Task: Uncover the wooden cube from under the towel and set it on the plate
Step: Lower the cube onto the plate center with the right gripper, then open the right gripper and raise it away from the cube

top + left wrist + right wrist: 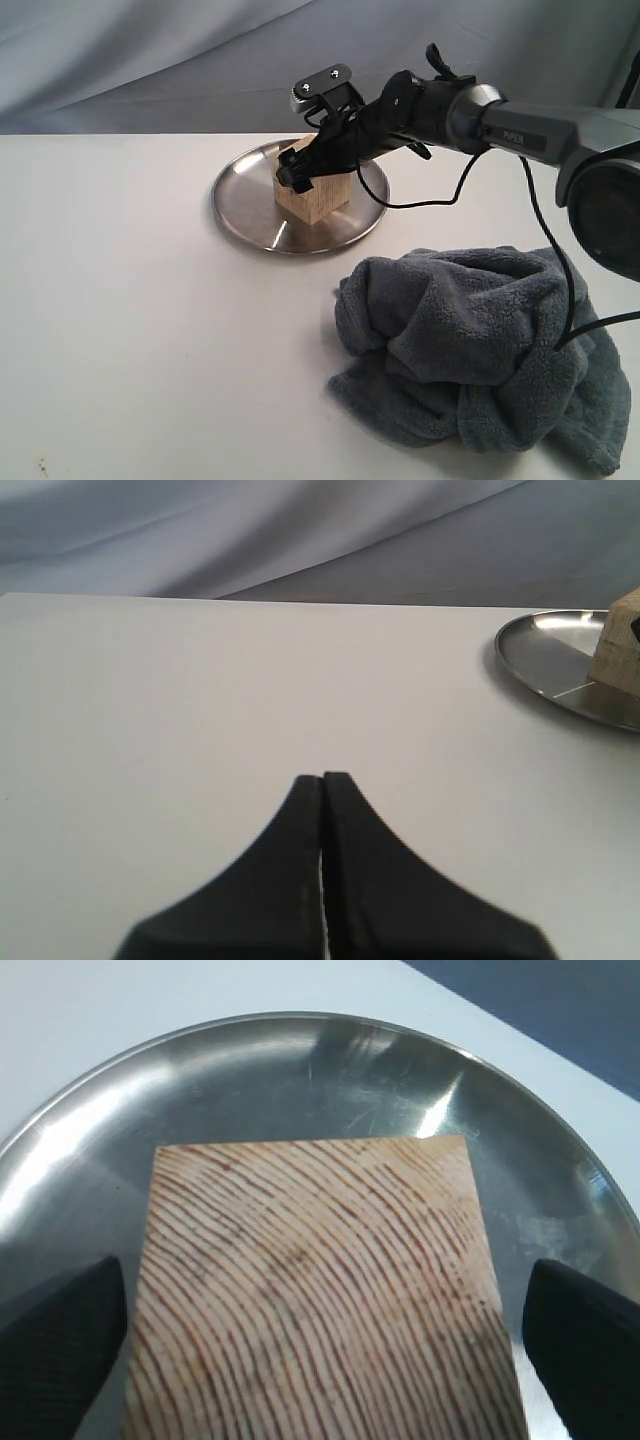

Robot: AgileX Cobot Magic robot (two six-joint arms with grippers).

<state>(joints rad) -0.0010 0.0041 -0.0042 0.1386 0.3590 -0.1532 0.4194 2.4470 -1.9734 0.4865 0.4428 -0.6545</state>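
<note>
Two hands, two states: right hand [298, 170] spread wide, straddling the top of the wooden cube [315, 195] with a dark finger [60, 1345] just off each side face and a sliver of steel showing between; left hand [322, 810] pinched fully closed on nothing, low over the desk [130, 330], apart from the plate [245, 205]. Cube resting flat on the plate, striped grain face up. Blue-grey towel [470, 350] bunched in a heap on the desk, near the plate's rim but not touching it.
</note>
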